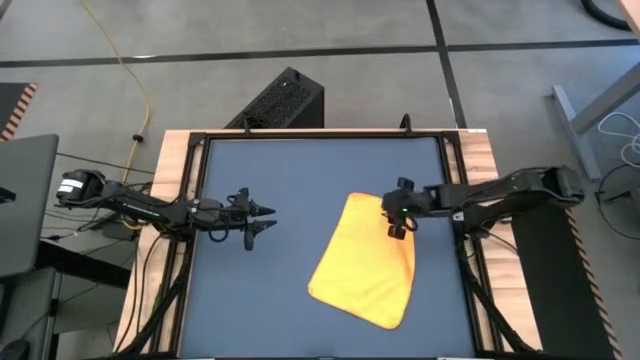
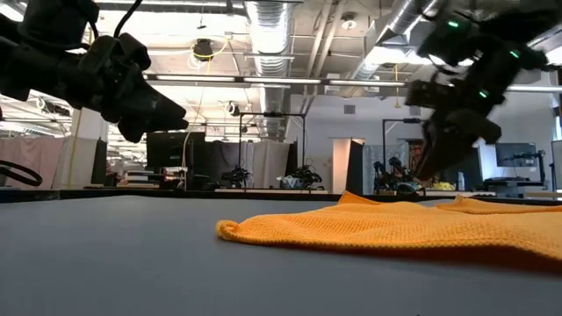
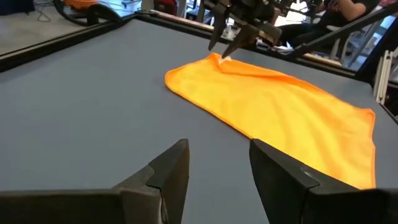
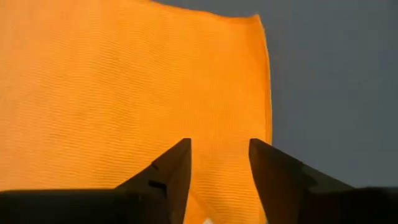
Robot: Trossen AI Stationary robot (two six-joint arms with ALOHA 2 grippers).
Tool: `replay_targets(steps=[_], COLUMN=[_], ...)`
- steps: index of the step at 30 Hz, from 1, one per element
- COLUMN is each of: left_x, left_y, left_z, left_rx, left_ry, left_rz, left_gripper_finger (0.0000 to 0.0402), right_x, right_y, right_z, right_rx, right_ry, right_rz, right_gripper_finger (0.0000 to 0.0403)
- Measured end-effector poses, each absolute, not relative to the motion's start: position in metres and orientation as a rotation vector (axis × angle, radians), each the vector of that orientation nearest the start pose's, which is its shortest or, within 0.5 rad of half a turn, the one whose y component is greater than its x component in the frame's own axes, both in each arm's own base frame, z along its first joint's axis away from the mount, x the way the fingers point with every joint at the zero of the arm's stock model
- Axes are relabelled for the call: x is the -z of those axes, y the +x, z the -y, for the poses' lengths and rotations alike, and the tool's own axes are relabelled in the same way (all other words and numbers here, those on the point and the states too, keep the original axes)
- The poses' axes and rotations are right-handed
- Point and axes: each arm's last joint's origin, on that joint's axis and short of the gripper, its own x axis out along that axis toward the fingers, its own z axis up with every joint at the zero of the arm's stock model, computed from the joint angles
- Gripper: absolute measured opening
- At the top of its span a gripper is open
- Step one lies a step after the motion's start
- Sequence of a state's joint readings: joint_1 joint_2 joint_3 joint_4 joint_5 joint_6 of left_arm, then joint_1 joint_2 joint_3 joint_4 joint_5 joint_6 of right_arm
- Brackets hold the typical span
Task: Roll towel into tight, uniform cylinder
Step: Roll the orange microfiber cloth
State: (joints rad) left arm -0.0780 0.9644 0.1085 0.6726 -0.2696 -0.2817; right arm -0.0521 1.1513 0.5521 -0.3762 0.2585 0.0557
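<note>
**Yellow towel lies flat while right gripper hangs over its far corner**

The towel (image 1: pixel 367 262) lies spread out, unrolled, on the right half of the dark blue surface (image 1: pixel 260 300). In the high view it runs slantwise, one corner toward the far right of the surface and its broad rounded end toward the near edge. In the low view its near edge shows a small folded lip, and the cloth rests low with slight wrinkles.

The right gripper (image 1: pixel 397 218) is directly above the towel's far corner, pointing down at it. Its jaws stand apart with nothing between them; the right wrist view shows yellow cloth filling the gap beneath the two dark fingers (image 4: pixel 171 171). Whether the fingertips touch the cloth cannot be told. The left wrist view shows a bit of white at that corner, right under the jaws.

The left gripper (image 1: pixel 264 220) waits over bare surface, well apart from the towel, its jaws apart and empty, pointing toward the cloth.
</note>
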Motion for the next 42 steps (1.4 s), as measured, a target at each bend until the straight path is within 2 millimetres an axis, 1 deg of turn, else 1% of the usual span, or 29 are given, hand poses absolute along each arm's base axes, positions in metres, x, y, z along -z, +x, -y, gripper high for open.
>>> replay_targets(steps=[4, 7, 10, 14, 17, 20, 23, 26, 29, 31, 32, 33, 38, 42], left_x=[-0.157, -0.157, -0.157, -0.157, -0.156, -0.153, -0.152, -0.151, -0.15, -0.15, -0.15, -0.15, -0.15, -0.152], left_y=[0.17, 0.17, 0.17, 0.17, 0.169, 0.169, 0.169, 0.168, 0.168, 0.168, 0.168, 0.168, 0.168, 0.169], left_z=[0.006, 0.006, 0.006, 0.006, 0.006, 0.005, 0.005, 0.005, 0.005, 0.005, 0.005, 0.005, 0.005, 0.007], left_rx=[-0.214, -0.216, -0.216, -0.214, -0.216, -0.219, -0.221, -0.221, -0.222, -0.222, -0.222, -0.222, -0.221, -0.163], left_ry=[-0.251, -0.246, -0.239, -0.239, -0.236, -0.231, -0.224, -0.221, -0.218, -0.217, -0.21, -0.206, -0.209, -0.261], left_rz=[-0.156, -0.159, -0.16, -0.163, -0.174, -0.2, -0.216, -0.22, -0.231, -0.234, -0.235, -0.236, -0.235, -0.218], left_gripper_finger=[0.0158, 0.0158, 0.0158, 0.0158, 0.0158, 0.0158, 0.0158, 0.0158, 0.0158, 0.0158, 0.0158, 0.0158, 0.0158, 0.0158], right_x=[-0.196, -0.201, -0.191, -0.173, -0.16, -0.154, -0.149, -0.147, -0.148, -0.15, -0.153, -0.157, -0.177, -0.198], right_y=[0.222, 0.233, 0.24, 0.249, 0.255, 0.262, 0.264, 0.263, 0.26, 0.258, 0.259, 0.259, 0.268, 0.282], right_z=[0.018, 0.017, 0.018, 0.021, 0.023, 0.024, 0.024, 0.024, 0.022, 0.022, 0.022, 0.022, 0.022, 0.023], right_rx=[0.247, 0.157, 0.076, 0.028, 0.018, -0.002, -0.042, -0.072, -0.079, -0.066, -0.058, -0.05, -0.01, 0.001], right_ry=[-0.1, -0.125, -0.142, -0.174, -0.18, -0.195, -0.227, -0.249, -0.245, -0.229, -0.219, -0.21, -0.177, -0.178], right_rz=[-1.177, -1.317, -1.46, -1.585, -1.624, -1.642, -1.664, -1.682, -1.716, -1.743, -1.756, -1.766, -1.773, -1.704], right_gripper_finger=[0.0199, 0.0192, 0.0183, 0.0177, 0.0174, 0.0169, 0.0159, 0.013, 0.0076, 0.0034, 0.002, 0.0015, 0.0026, 0.0015])
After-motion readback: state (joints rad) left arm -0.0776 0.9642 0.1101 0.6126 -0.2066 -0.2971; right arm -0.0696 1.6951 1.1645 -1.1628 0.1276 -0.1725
